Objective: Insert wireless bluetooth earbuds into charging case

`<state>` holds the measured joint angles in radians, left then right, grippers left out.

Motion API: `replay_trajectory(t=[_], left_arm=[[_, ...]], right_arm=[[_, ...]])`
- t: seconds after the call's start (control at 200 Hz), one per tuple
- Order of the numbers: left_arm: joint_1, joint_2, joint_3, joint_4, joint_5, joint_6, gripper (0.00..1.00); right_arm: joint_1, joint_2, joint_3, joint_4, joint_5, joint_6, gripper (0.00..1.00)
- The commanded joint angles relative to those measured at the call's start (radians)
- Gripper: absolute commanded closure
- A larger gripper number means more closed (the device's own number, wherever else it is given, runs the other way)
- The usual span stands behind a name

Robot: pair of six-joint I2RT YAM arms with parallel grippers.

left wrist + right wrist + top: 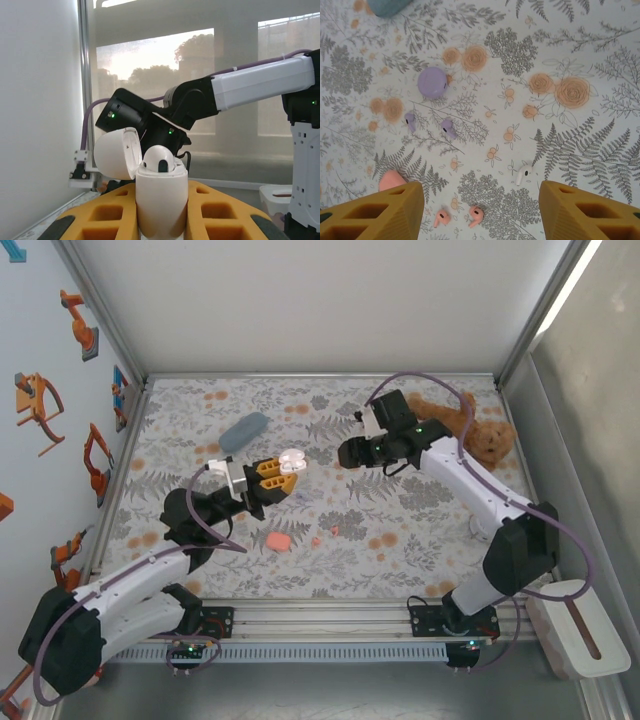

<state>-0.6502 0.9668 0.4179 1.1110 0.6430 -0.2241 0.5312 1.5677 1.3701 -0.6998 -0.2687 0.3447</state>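
Ferns and orange roses everywhere: a white, grey and orange floral-print tablecloth (420, 530) covers the whole work surface. Behind it stands a plain white back panel (320, 300), boxed in by silver aluminium frame posts (105, 315). Off to the left is a pale blue wall with orange robot-arm stickers (40, 400). A bright strip of light (578, 280) shows in the upper right corner. In the left wrist view, a wide window (150, 65) glows with hazy daylight, dark tree shapes beyond it.

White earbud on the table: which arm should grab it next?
Right. The right gripper hangs open above the white earbud, while the left gripper is shut on the open white case.
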Motion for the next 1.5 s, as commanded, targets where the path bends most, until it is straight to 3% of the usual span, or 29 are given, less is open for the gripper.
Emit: replay_trajectory(t=[0.0,0.245,0.671,1.492], left_arm=[[-0.003,-0.029,-0.005,0.003,-0.006,0.003,1.00],[-0.003,-0.047,-0.002,-0.035,-0.012,0.021,1.00],[-0.003,-0.064,0.004,-0.089,-0.015,0.042,1.00],[-0.004,-0.122,-0.002,-0.168,-0.020,0.070,1.00]], right_arm=[[-0.006,0.052,0.025,-0.073,0.013,0.002,0.40],[-0.001,0.187,0.039,-0.141,0.059,-0.023,0.45],[0.007,0.322,0.012,-0.100,0.024,-0.011,0.58],[0.032,0.440,0.032,-0.064,0.013,0.002,0.67]])
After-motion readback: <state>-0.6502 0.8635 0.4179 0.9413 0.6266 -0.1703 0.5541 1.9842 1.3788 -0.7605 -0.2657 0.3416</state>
